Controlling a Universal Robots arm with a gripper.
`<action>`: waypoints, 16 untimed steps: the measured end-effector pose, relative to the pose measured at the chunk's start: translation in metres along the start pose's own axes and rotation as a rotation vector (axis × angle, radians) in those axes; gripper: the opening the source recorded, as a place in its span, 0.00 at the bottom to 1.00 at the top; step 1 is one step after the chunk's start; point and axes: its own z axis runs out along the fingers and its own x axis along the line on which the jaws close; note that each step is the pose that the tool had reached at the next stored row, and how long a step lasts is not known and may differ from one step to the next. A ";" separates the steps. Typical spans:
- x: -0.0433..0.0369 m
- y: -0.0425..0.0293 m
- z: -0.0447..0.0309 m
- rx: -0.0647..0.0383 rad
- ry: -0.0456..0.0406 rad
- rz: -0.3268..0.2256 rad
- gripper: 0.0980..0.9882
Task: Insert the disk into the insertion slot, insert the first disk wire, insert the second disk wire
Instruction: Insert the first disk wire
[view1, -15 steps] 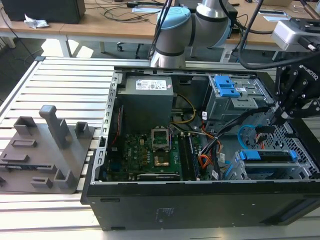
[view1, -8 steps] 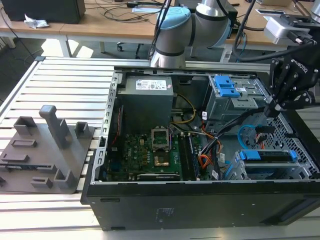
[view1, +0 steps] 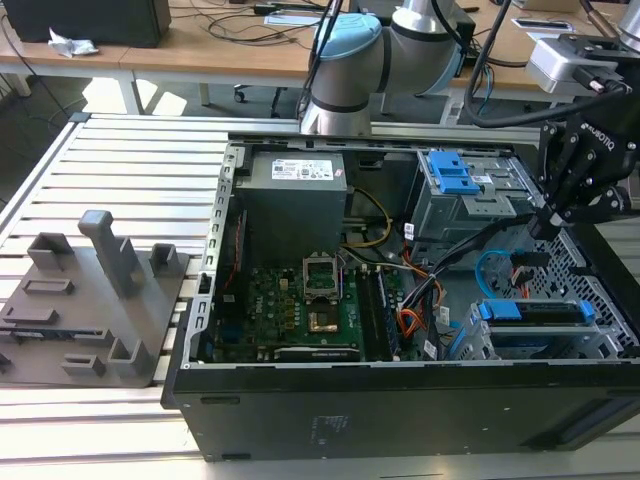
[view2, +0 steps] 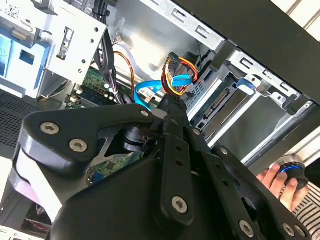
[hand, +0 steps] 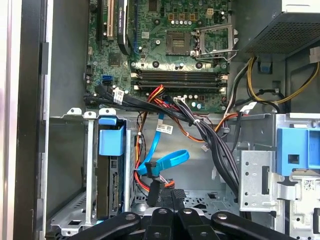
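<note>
The disk (view1: 530, 312), framed by its blue carrier (hand: 111, 140), sits inside the insertion slot (view1: 600, 340), a low grey cage at the case's corner on the exterior view's right. My gripper (view1: 548, 222) hangs over the case just behind that cage. In the second wrist view the gripper (view2: 172, 100) is shut above a black connector carrying red, yellow and black wires (view2: 177, 80), with a blue flat cable (view2: 145, 90) looping beside it. The first wrist view has the gripper (hand: 170, 200) beside the blue cable (hand: 167, 161) and its black plug (hand: 152, 192), a short way from the disk's end (hand: 115, 187).
A taller grey bay with a blue latch (view1: 455, 178) stands behind the gripper. The motherboard (view1: 300, 300) and power supply (view1: 295, 195) fill the case's other half. A grey fixture (view1: 100, 300) lies outside on the exterior view's left. A person's hand (view2: 280, 182) rests by the case edge.
</note>
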 end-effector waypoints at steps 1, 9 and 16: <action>0.0000 0.0000 0.0000 0.000 0.0000 0.000 0.01; 0.0000 0.0000 0.0000 0.000 0.0003 0.000 0.30; 0.0000 -0.0001 0.0010 -0.002 0.0042 0.067 0.30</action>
